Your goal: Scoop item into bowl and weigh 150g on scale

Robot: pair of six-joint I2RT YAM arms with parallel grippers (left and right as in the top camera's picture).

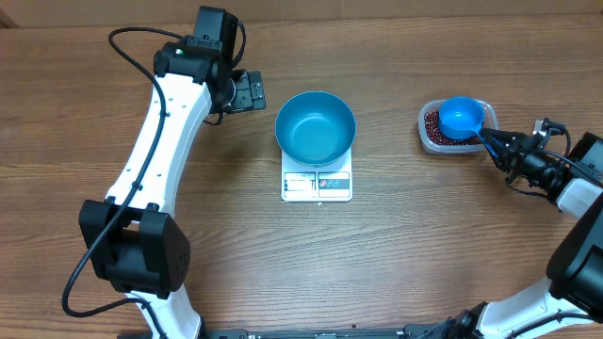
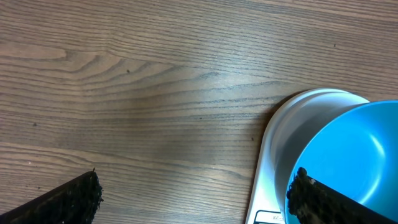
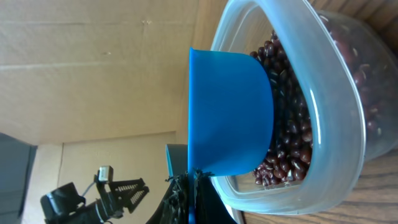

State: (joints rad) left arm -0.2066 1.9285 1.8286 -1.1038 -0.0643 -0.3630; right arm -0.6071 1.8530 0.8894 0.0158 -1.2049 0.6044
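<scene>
1. Right gripper (image 1: pixel 497 143): jaws fully closed on the handle of the scoop (image 1: pixel 461 116). The blue scoop cup sits over the tub (image 1: pixel 426 135), to the right of the scale (image 1: pixel 317 182) and well apart from it. The cup's lower side rests against the beans (image 1: pixel 432 123).

2. Left gripper (image 1: pixel 247 91): jaws spread wide, holding nothing. It hovers over bare table (image 1: pixel 396 254) just to the left of the scale, near the platform's far left corner.

3. Task items:
- Beans: a loose heap of small, oval, dark red-brown grains, all inside the clear tub to the right of the scale.
- Bowl (image 1: pixel 316 127): round, deep, bright blue and smooth. It stands upright on the scale platform with no beans visible inside.
- Scale: flat, white and square, with its display and label panel on the near edge, not covered by the bowl.

4. View differences:
- Overhead: the only view showing both arms, the scale's panel and the whole layout. The scoop cup hides most of the beans.
- Right wrist: shows individual beans against the tub wall and the scoop's outer wall pressed into the heap. The fingertips show only as a dark shape at the handle.
- Left wrist: shows both dark finger pads (image 2: pixel 68 200) far apart, with wood grain between them. The scale's rounded corner and the bowl's rim are on the right side of this view.
</scene>
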